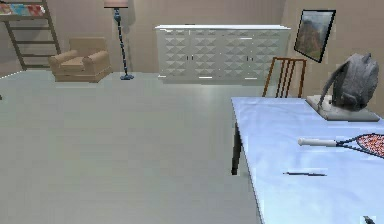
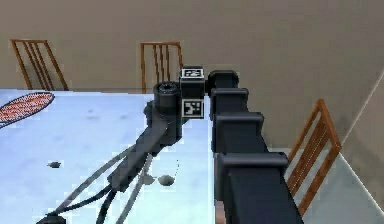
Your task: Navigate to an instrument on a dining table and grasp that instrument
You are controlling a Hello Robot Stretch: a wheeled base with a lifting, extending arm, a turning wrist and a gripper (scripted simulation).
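Note:
A pale blue dining table [image 1: 300, 125] fills the forward view's right. On it lie a thin dark stick-like thing [image 1: 303, 173] and a red-strung racket [image 1: 350, 143] with a white handle. The racket's head [image 2: 22, 107] also shows at the arm side view's left edge. My arm [image 2: 240, 150] reaches out over the table [image 2: 90, 130], with the white marked squares [image 2: 191, 92] at its end. The gripper [image 2: 80, 205] slants down to the left from its dark body [image 2: 164, 102]. Small dark blobs [image 2: 165, 181] lie on the tabletop by the fingers [image 2: 120, 170]. I cannot tell whether the gripper holds anything.
A grey backpack [image 1: 350, 88] stands at the table's far right. Wooden chairs [image 2: 160, 62] ring the table, one [image 2: 315, 150] beside the arm, one [image 1: 285, 77] at the far end. Across open floor stand a white sideboard [image 1: 222, 52], floor lamp [image 1: 121, 40] and armchair, and a picture [image 1: 314, 34] hangs on the wall.

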